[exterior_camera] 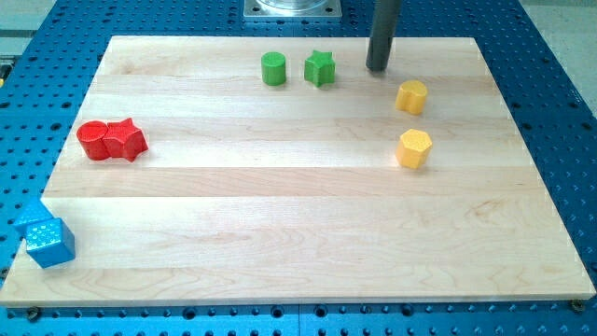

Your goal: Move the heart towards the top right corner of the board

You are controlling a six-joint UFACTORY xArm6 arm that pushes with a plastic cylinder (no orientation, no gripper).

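Approach step: my tip (377,68) bare, touching nothing, at 10 o'clock of yellow heart (411,96). Next: circle to its 7 o'clock, push toward 1 o'clock.

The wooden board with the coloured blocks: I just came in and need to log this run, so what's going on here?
A robot arm's dark rod is pushing blocks around a wooden board. My tip rests near the view's top, right of the green star block and green cylinder block, and up-left of the yellow heart-like block, not touching it. A yellow hexagonal block sits below. Two red blocks touch at the left; two blue blocks sit bottom-left.
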